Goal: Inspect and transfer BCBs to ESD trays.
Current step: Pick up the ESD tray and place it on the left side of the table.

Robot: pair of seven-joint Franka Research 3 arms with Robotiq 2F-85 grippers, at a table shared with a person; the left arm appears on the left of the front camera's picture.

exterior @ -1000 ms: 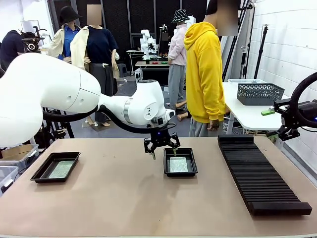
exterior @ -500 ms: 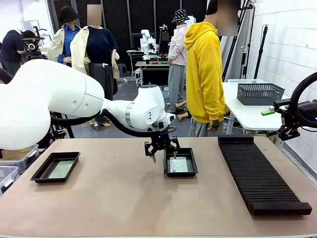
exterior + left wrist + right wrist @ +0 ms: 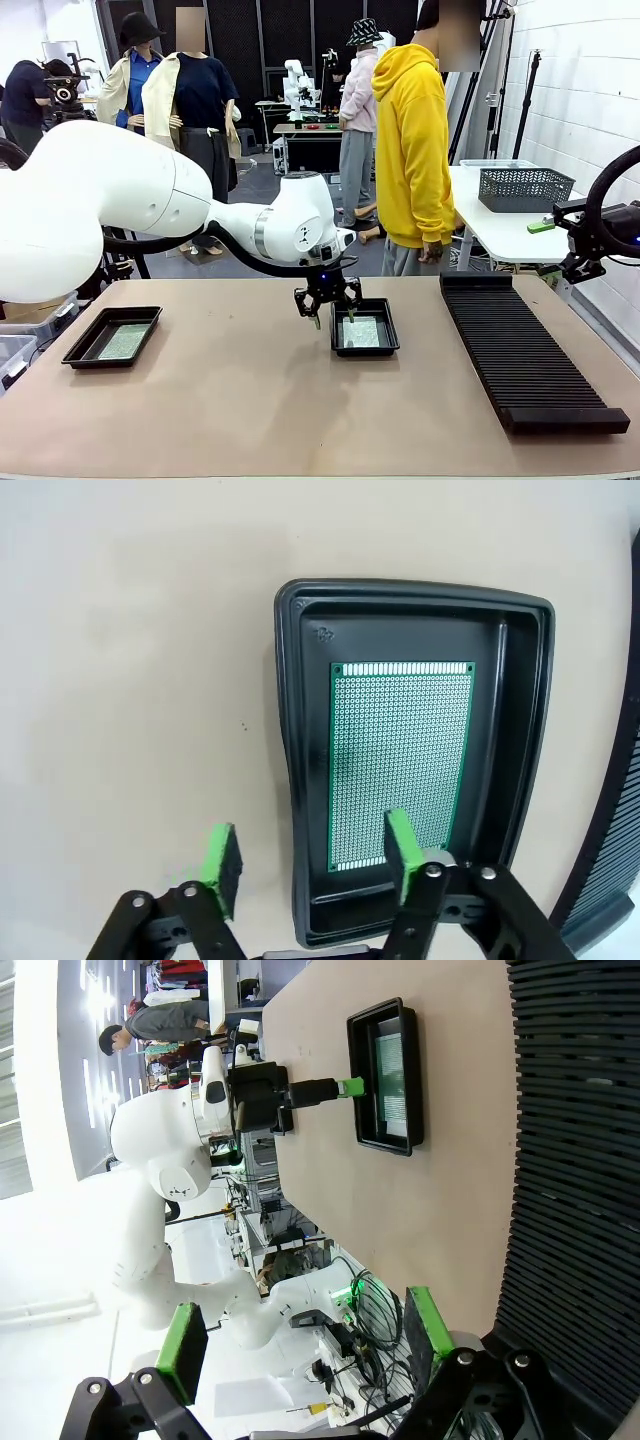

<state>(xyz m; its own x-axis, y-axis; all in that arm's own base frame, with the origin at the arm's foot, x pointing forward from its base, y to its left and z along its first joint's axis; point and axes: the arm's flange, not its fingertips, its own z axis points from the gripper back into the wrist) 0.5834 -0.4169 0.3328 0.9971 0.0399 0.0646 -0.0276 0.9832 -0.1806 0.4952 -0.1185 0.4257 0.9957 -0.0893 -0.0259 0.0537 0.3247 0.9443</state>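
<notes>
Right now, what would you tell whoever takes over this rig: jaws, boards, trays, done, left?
Left gripper: jaws open, straddling the left wall of the middle ESD tray, one pad over the board, the other outside the tray; nothing held.
Right gripper: jaws open, empty, parked off the table's right side.
Things: one BCB lies flat in the middle tray; the other BCB lies in the left ESD tray.
Done: both boards sit in trays.
Left: judging by the left gripper's position, possibly handling the middle tray or board; otherwise withdraw.
</notes>
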